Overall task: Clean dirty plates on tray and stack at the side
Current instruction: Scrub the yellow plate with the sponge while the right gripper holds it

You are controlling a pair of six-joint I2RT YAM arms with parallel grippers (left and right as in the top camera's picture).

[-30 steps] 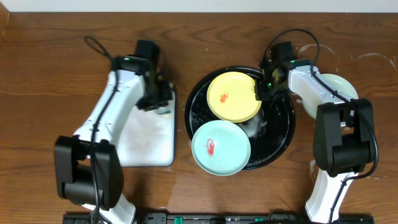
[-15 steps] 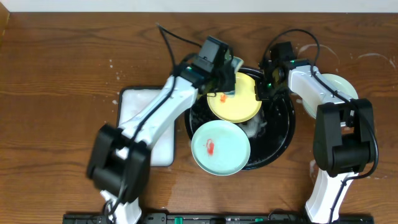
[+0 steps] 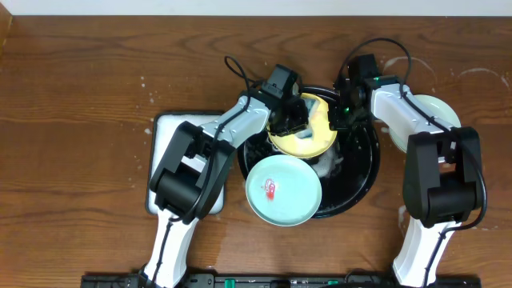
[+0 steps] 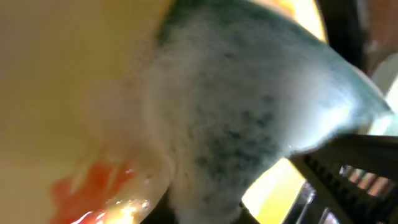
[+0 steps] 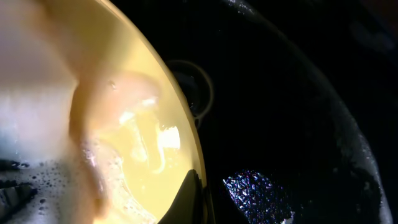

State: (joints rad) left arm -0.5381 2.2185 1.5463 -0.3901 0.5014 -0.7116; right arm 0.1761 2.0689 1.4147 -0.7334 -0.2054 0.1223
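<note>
the yellow plate (image 3: 316,134) lies in the far half of the black tray (image 3: 362,172), slick with white foam. the left gripper (image 3: 290,122) sits down on its left half, closed around a green sponge (image 4: 249,106) whose lathered face is pressed flat to the plate. a red smear (image 4: 93,180) shows on the yellow surface just beside the sponge's edge. the right gripper (image 3: 338,118) is at the plate's right rim. in the right wrist view one dark fingertip (image 5: 189,193) lies against the inner side of the rim. the other finger is not clearly seen, so i cannot tell whether it grips the plate.

a mint-green plate (image 3: 292,200) with its own red smear (image 3: 270,189) rests on the tray's near edge, just beside the yellow one. a second mint-green plate (image 3: 438,112) lies on the wooden table (image 3: 80,80) right of the tray, partly under the right arm. a white tray (image 3: 170,128) sits left of the black one.
</note>
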